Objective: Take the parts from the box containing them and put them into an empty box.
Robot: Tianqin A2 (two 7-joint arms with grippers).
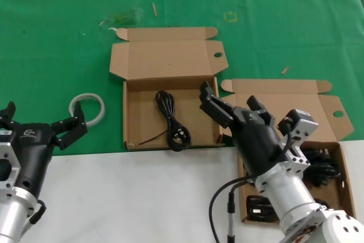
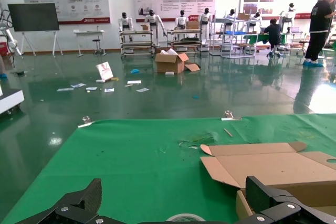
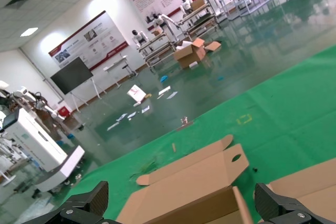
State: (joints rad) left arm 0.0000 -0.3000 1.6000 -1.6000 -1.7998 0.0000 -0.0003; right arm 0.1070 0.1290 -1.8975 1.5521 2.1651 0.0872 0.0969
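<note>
Right pincer [image 1: 227,102] open, empty, over right edge of middle box [image 1: 132,136] holding one cord [image 1: 172,122]; left pincer [image 1: 69,127] open, parked near tape ring [image 1: 87,108].

Both boxes [image 1: 170,61] [image 1: 284,92] matt brown cardboard. Cords [image 1: 173,123] [image 1: 321,163] black rubber, slight sheen. Table cloth [image 1: 57,44] green, matt fabric. Tape ring [image 1: 88,108] whitish translucent plastic. Grippers [image 1: 227,106] [image 1: 71,129] black matt plastic; wrists brushed metal.

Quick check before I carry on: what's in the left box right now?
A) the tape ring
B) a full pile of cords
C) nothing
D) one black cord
D: the head view shows a single black cord lying on the floor of the left box; the tape ring sits outside it on the green mat, and the remaining cords are in the right box.
</note>
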